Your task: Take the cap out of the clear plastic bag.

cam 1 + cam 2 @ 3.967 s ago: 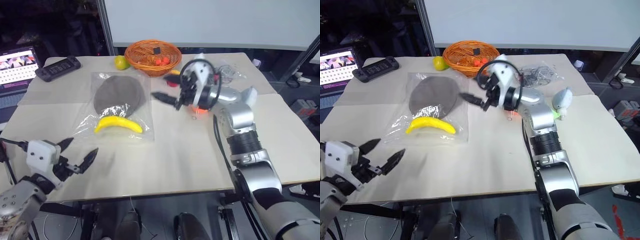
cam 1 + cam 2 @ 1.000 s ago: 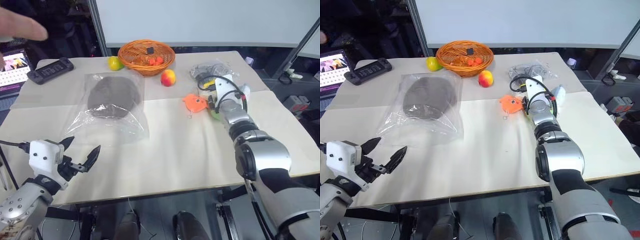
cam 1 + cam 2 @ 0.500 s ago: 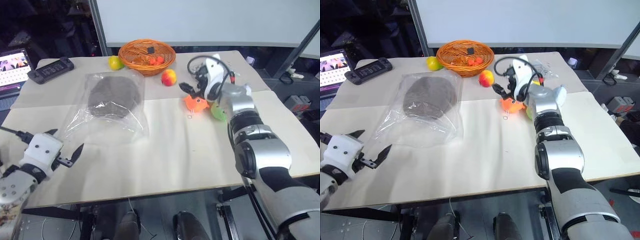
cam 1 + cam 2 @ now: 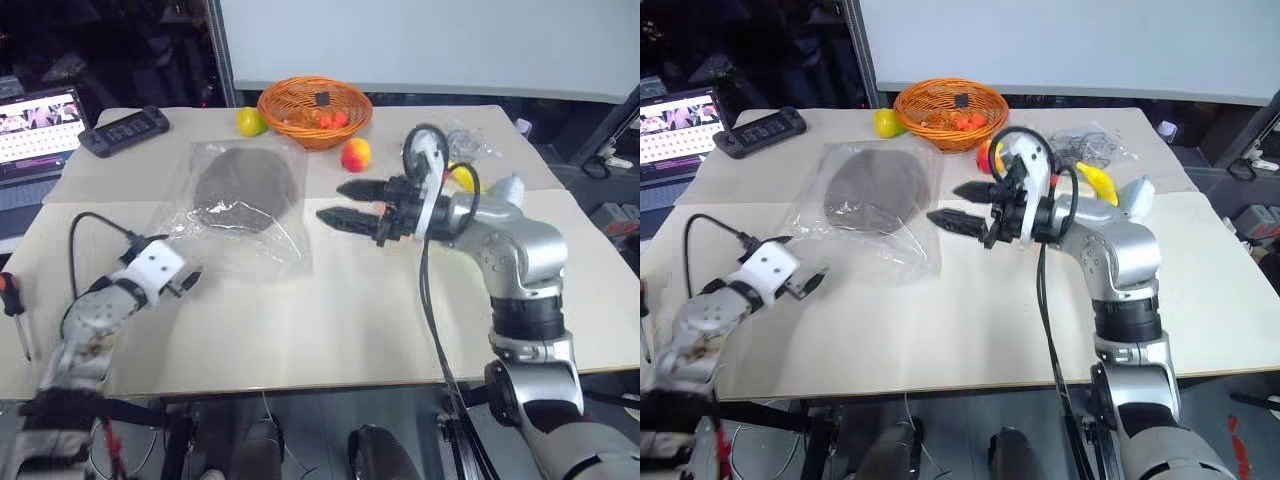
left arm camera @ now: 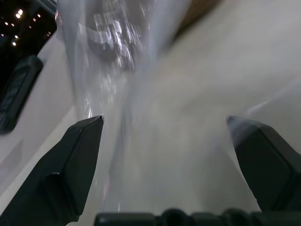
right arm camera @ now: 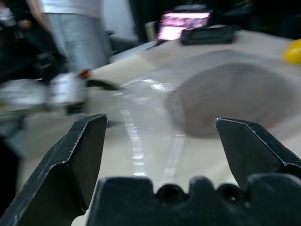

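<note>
The cap [image 4: 246,186] sits inside the clear plastic bag [image 4: 245,205], lying flat on the table [image 4: 330,320] toward its far left part. Cap is at the bag's far end; the near end of the bag is crinkled and empty, spreading toward the table's left edge.

Left gripper [image 4: 190,280] is low over the table by the left edge, just beside the bag's near corner; cannot tell if it touches the plastic. Fingers spread wide, nothing between them. In the left wrist view, left gripper [image 5: 164,129] points at the bag, glossy plastic straight ahead.

Right gripper [image 4: 955,205] hangs above the table's middle, pointing sideways at the bag's right edge, near it but apart. Fingers spread, holding nothing. In the right wrist view, right gripper [image 6: 160,127] faces the brown-grey cap through the plastic.

Orange wicker basket [image 4: 314,111] stands at the far edge with small red items inside. Yellow-green fruit [image 4: 250,122] just left of the basket. Red-yellow fruit [image 4: 355,155] just in front of the basket. Black handheld device [image 4: 124,131] at the far left corner. Laptop [image 4: 35,115] with lit screen off the table's left side. Smaller clear bag [image 4: 465,140] of dark items near the far right, a yellow item beside it, partly hidden by the right arm.
</note>
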Controlling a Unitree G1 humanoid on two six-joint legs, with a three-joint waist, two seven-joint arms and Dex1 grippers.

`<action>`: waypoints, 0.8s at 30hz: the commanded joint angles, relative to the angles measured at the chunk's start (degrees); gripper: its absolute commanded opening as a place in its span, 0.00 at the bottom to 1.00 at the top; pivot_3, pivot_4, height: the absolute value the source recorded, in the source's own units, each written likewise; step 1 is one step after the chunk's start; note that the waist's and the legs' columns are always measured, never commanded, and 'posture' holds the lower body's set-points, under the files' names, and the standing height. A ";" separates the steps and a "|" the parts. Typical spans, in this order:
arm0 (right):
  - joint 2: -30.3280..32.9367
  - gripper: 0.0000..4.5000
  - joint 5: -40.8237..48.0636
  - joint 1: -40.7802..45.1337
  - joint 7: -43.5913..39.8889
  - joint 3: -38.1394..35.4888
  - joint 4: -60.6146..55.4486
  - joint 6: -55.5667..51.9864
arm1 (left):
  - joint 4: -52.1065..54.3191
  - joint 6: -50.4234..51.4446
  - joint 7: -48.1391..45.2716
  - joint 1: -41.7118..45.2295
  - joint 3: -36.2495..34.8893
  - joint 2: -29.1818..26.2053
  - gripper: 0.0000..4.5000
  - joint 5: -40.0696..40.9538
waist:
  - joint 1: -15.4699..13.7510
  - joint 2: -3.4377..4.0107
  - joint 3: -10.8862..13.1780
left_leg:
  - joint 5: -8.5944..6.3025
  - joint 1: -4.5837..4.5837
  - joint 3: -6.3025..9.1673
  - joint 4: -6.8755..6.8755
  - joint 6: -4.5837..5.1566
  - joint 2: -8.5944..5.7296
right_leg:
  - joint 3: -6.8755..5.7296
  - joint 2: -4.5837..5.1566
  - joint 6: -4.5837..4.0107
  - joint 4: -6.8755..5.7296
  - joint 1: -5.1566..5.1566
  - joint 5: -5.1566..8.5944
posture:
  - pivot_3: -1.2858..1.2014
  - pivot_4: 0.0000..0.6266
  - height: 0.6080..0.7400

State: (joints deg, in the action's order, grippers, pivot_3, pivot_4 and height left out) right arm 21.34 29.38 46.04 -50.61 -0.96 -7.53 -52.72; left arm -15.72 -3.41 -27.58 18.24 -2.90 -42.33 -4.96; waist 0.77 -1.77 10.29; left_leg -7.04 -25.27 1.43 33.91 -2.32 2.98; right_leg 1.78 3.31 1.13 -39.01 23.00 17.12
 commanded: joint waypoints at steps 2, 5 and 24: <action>-0.28 0.98 3.71 -3.91 3.63 0.84 -7.90 -4.02 | -4.86 -5.05 2.72 4.67 0.38 0.36 1.00 -2.56 | 0.44 0.00 0.00 | 0.00 -0.03 -0.03 0.00 0.00 -0.01 | 0.08 0.00 0.03 -0.03 0.08 -0.02 | 0.52 0.24 1.00; -0.67 1.00 4.38 -6.05 5.33 1.90 -10.08 -4.99 | -6.49 -6.74 3.46 5.66 0.69 0.12 0.84 -3.59 | 0.44 -0.01 0.00 | 0.00 -0.03 -0.03 -0.02 0.00 0.00 | 0.08 -0.02 0.03 -0.07 0.12 -0.02 | 0.52 0.24 1.00; -0.05 1.00 5.89 -7.75 9.12 4.68 -10.98 -4.61 | 18.71 3.65 -1.41 -6.34 -4.81 1.63 0.01 4.98 | 0.32 -0.01 0.00 | 0.00 -0.03 -0.03 0.01 0.00 0.00 | 0.10 -0.01 0.03 -0.07 0.10 -0.02 | 0.52 0.24 1.00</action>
State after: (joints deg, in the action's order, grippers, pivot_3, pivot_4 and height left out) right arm 20.98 34.14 37.88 -41.50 4.16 -16.56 -57.94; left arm -2.55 -1.75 -27.93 12.68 -5.52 -40.47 -2.50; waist 1.09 -1.78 10.29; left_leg -7.03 -25.29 1.41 33.93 -2.32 2.99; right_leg 1.87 3.29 1.16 -39.09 23.09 17.09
